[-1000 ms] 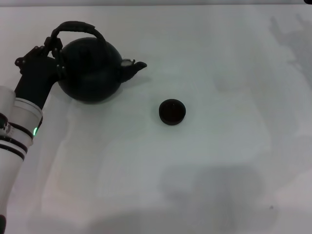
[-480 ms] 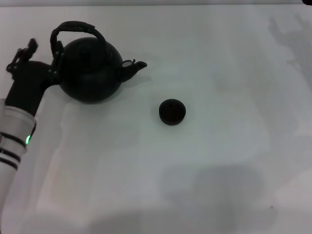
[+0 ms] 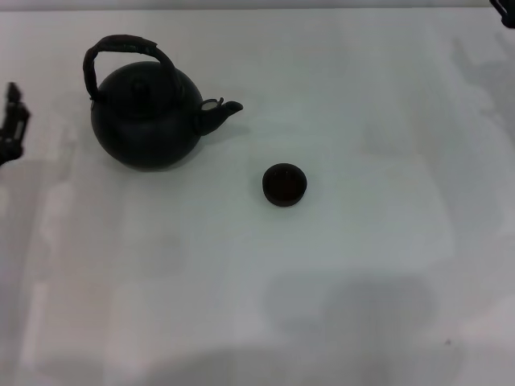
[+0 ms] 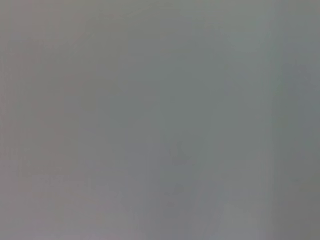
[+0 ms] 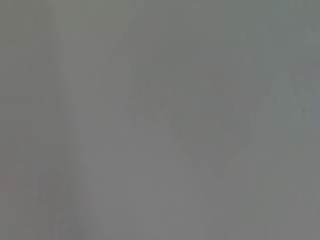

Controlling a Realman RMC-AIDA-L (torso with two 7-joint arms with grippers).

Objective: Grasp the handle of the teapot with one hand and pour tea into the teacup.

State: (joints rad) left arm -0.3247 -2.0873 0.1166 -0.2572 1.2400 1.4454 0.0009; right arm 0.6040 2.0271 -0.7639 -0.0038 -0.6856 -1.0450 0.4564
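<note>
The left pincer (image 3: 11, 121) shows only as a dark sliver at the left edge of the head view, level with the teapot's belly and apart from it, with bare bench between them. So little of it is in view that I cannot tell how far its fingers are parted; it has hold of nothing that can be seen. The right pincer (image 3: 505, 10) is no more than a dark corner at the top right edge of the same view, far from both vessels, and its state cannot be told either.

Inward from the left pincer stands the teapot (image 3: 146, 117), upright on the bench, round and matte black, its stubby spout pointing toward the robot's right. The handle (image 3: 125, 46) arches high over the lid, free of any grip, its wrapped middle section at the crown. The teacup (image 3: 284, 184) sits alone, right of the spout and nearer the robot, well apart from the pot, mouth upward.

The bench (image 3: 362, 265) is a plain, pale, matte surface that fills almost the whole head view, marked by soft grey shadows along the near edge and at the far right. Both wrist views show only a featureless grey field.
</note>
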